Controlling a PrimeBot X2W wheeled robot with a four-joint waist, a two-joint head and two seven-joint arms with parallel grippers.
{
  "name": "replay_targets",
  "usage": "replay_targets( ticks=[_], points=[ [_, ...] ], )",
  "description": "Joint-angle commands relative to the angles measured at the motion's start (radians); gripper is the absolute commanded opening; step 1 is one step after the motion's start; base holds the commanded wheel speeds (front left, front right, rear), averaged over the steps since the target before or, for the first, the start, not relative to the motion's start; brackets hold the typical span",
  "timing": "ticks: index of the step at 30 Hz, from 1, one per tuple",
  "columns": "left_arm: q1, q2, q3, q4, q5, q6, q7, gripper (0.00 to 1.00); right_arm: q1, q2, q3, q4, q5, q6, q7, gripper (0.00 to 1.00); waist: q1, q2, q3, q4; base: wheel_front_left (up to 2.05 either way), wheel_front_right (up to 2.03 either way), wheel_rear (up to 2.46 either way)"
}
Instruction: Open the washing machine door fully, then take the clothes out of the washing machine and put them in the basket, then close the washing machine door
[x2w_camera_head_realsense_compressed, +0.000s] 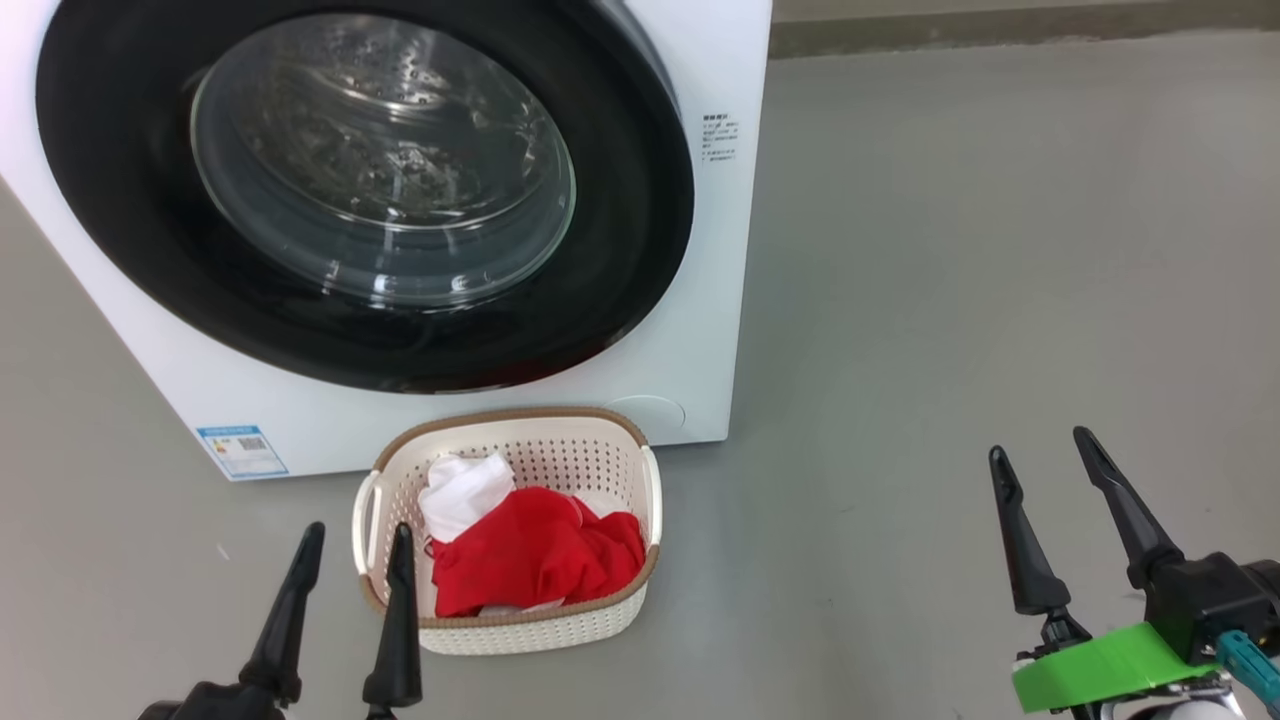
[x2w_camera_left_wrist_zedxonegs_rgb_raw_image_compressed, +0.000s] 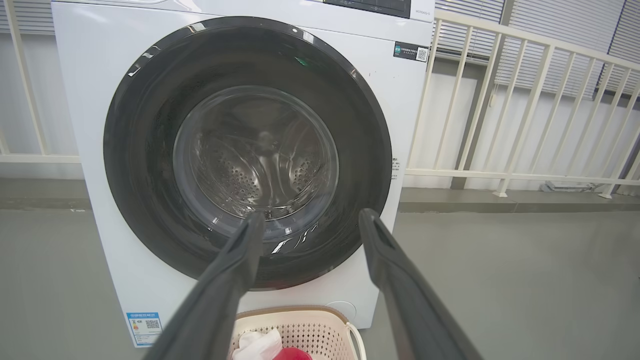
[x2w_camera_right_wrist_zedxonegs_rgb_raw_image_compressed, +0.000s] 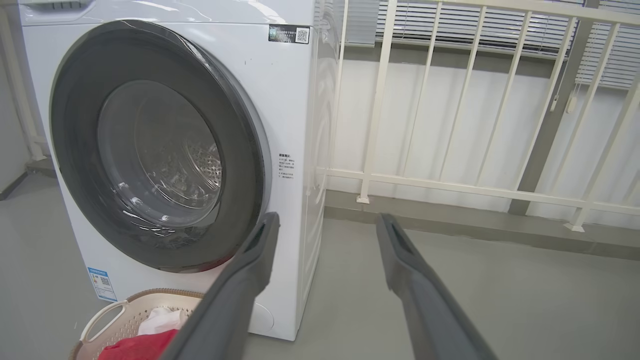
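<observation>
Door: the washing machine door (x2w_camera_head_realsense_compressed: 370, 180) stands ahead of and above the left fingers (x2w_camera_head_realsense_compressed: 398, 590), and well to the left of the right fingers (x2w_camera_head_realsense_compressed: 1020, 540); it looks pressed flat against the washing machine (x2w_camera_head_realsense_compressed: 690, 330); whether its catch has taken cannot be told
Drum: through the glass only bare steel shows; no cloth seen inside
Clothes: the clothes (x2w_camera_head_realsense_compressed: 540, 560), red with one white piece, lie heaped in the basket (x2w_camera_head_realsense_compressed: 520, 415), well below the left fingers
Basket: on the floor (x2w_camera_head_realsense_compressed: 950, 250), close against the foot of the machine and under the door; its side handle is well below the left fingers and clear of them
Left fingers: spread wide; holding nothing
Right fingers: spread wide; holding nothing; well apart from basket and machine, over bare floor
Stage, as I judge it: unloading looks done and the door shut; little is left but to make sure of the latch
Risk, door: an untaken catch would let the door drift open; cause, too light a push
Risk, basket: a sideways sweep of the left arm could shove or tip it; cause, the arm let down too low
Risk, cloth: the red heap rides up at the near rim; a passing finger could snag it and drag it onto the floor
</observation>
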Motion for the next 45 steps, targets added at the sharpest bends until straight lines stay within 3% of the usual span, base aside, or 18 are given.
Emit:
replay_targets(
  ticks=[1,9,16,37,38,45],
  points=[
    [-0.014,0.008,0.036,-0.028,0.007,-0.005,-0.005,1.0,-0.007,-0.005,0.016,-0.034,0.004,-0.001,0.001,1.0,0.0,0.0,-0.008,-0.004,0.0,0.0,0.0],
    [0.017,0.008,0.046,-0.029,0.011,-0.009,-0.005,1.0,0.053,-0.005,0.0,-0.068,0.017,-0.001,0.001,1.0,0.0,0.0,-0.038,-0.001,0.0,0.0,0.0],
    [0.038,0.008,0.029,0.002,0.025,-0.042,-0.005,1.0,0.084,-0.005,-0.002,-0.076,0.023,-0.001,0.001,1.0,0.0,0.0,-0.052,-0.003,0.0,0.0,0.0],
    [0.038,0.011,0.044,-0.027,0.068,-0.033,-0.005,1.0,0.094,-0.005,0.001,-0.076,0.036,-0.001,0.001,1.0,0.0,0.0,-0.049,-0.005,0.0,0.0,0.0],
    [0.06,0.004,0.01,0.0,0.066,-0.034,0.0,0.0,0.116,0.009,-0.018,-0.053,0.028,0.0,0.0,0.0,0.0,0.0,-0.049,-0.005,0.0,0.0,0.0],
    [0.062,-0.002,0.005,0.055,0.028,-0.037,0.01,0.0,0.126,0.02,-0.011,0.003,0.067,0.0,0.007,0.0,0.0003,0.0,-0.047,-0.004,0.0,0.0,0.0]
  ],
)
